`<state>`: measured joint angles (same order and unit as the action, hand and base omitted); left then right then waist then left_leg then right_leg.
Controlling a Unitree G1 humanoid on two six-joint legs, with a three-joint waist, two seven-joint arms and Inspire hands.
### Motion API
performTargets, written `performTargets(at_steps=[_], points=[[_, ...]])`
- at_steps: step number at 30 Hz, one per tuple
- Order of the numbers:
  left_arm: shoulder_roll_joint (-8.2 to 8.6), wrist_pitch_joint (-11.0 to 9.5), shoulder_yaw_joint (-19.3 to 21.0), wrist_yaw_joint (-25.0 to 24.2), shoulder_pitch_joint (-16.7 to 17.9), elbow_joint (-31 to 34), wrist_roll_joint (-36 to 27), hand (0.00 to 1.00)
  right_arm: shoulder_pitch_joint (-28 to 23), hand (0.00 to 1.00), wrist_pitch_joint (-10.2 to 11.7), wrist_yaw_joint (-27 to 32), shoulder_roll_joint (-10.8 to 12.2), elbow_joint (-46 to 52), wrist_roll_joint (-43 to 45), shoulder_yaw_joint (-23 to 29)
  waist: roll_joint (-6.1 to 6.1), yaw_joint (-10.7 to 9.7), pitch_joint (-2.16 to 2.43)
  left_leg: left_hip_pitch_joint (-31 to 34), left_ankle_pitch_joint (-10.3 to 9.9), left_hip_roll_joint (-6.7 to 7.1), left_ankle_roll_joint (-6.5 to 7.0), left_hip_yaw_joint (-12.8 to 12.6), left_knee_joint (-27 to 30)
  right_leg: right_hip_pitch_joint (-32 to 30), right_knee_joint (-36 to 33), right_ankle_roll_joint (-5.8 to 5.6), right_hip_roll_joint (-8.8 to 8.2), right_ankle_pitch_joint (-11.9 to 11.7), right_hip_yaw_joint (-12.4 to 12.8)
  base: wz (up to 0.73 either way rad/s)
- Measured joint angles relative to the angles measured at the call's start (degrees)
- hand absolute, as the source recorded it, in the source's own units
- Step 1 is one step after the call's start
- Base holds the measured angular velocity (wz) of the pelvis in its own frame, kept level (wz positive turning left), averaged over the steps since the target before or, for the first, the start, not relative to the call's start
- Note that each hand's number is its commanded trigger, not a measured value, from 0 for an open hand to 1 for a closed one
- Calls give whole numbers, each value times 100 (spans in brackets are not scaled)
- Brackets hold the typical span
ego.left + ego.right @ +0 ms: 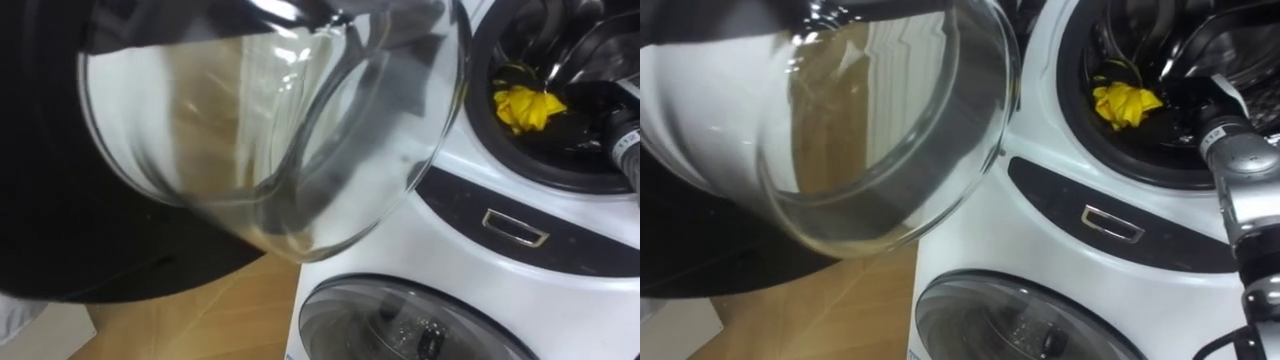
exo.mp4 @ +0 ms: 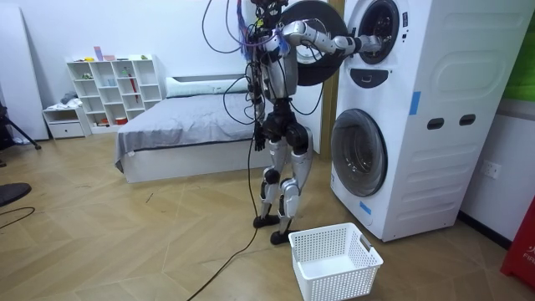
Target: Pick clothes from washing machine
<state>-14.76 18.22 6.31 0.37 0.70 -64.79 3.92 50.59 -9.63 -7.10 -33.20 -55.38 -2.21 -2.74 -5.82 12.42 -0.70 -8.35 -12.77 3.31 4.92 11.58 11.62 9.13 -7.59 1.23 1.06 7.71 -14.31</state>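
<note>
We are reaching our right hand (image 1: 1188, 80) into the upper washing machine (image 1: 1040, 215), just beside the yellow cloth (image 1: 1123, 103) lying in its drum. We cannot tell how its fingers are standing. Our left hand (image 2: 262, 132) is hanging at the hip. The glass door (image 1: 890, 130) is standing open.

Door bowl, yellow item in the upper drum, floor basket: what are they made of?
Door bowl: most likely clear glass; glossy, see-through, bright highlights along the rim.
Yellow item: soft fabric, matte, crumpled into folds.
Basket: white plastic by the look, with rigid lattice walls; the finish is hard to judge from the room view.
</note>
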Motion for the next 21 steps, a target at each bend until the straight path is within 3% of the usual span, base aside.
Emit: performTargets(at_steps=[15, 21], points=[[-2, -68, -88, -1, 1, -68, -2, 0, -1, 100, 32, 11, 71, -3, -20, 0, -61, 50, 2, -34, 0, -40, -3, -89, -35, -7, 1, 4, 1, 15, 18, -3], [-19, -135, -86, 43, 11, -133, -86, 0, -16, 100, 39, 215, 136, 227, -452, -120, -75, 45, 5, -25, -1, -63, -6, -210, -14, -37, -2, 11, 18, 19, 228, -11]])
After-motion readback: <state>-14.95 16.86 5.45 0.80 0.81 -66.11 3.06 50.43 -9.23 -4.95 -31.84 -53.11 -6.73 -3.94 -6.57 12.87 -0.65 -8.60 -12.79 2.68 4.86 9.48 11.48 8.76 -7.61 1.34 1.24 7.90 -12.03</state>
